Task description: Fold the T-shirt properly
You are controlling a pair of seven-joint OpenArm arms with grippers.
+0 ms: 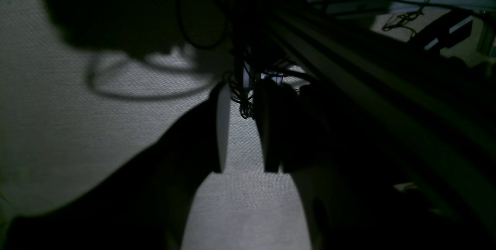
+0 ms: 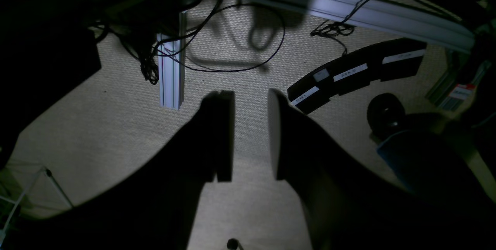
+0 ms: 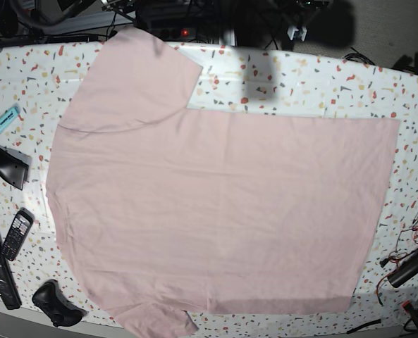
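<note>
okay, i've got the t-shirt [image 3: 216, 211] spread flat on the speckled table [image 3: 314, 77], plain pink side up, no lettering showing, neck end toward the left of the base view and the hem on the right. by my read nothing is folded yet: the far sleeve [image 3: 142, 70] lies out flat at the top, the near sleeve [image 3: 159, 320] pokes out at the bottom edge, the body is one smooth sheet with faint creases. so the whole job is still ahead, sleeves in, sides over, then halving. neither arm shows in the base view at all. left gripper [image 1: 242, 133], seen from its wrist, has its jaws standing apart with a clear gap, holding nothing, pointed down at woven flooring beside a dark frame rail [image 1: 387, 99], well off the cloth. right gripper [image 2: 250, 137] same story, jaws parted and empty, looking at the floor with an aluminium post [image 2: 170, 75], loose cables [image 2: 240, 40] and a black curved bar [image 2: 356, 73] below it. around the shirt: a turquoise highlighter [image 3: 4, 120], a small phone handset [image 3: 16, 234] and a black game controller [image 3: 56, 304] just beside the left edge, a black tool [image 3: 409, 267] and wires at the right. the controller sits near the near sleeve, i'd watch that when folding it in.
</note>
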